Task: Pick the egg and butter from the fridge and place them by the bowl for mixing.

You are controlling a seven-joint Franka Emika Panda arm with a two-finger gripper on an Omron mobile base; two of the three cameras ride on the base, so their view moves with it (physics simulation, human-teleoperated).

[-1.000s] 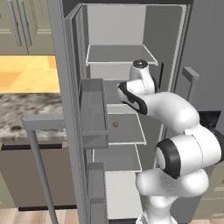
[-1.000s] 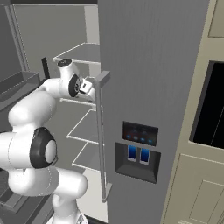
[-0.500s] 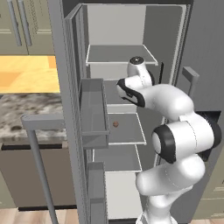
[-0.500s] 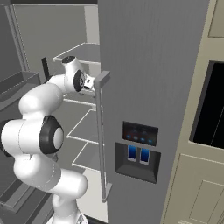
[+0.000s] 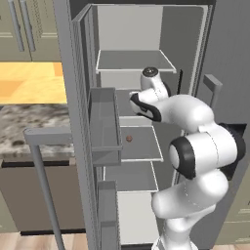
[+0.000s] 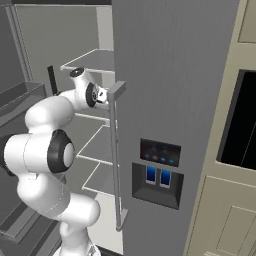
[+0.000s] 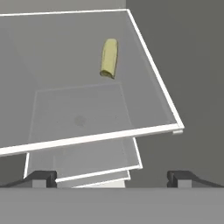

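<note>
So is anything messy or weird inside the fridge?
Nothing looks spilled or broken. The butter lies loose on a glass shelf, and the egg sits bare on a lower shelf, neither in any box or tray. The fridge door stands open, with the tool open above the butter's shelf.

Home kitchen, rendered sim. Evidence: tall grey fridge (image 5: 146,73) w/ door open, grey inner shelves (image 5: 134,61) and door bins (image 5: 105,127); dark dispenser panel (image 6: 157,172) w/ blue-lit controls on the closed door, long bar handle (image 6: 115,155) beside it. Olive-green cabinets (image 5: 24,24) up top left, speckled stone countertop (image 5: 34,124) below them, wood-look floor (image 5: 19,240) at bottom. Right of fridge: beige cabinetry (image 6: 225,210) w/ a black glass built-in appliance (image 6: 242,125), prob. oven. Food on shelves too: butter (image 7: 109,57), egg (image 5: 129,138).
</note>
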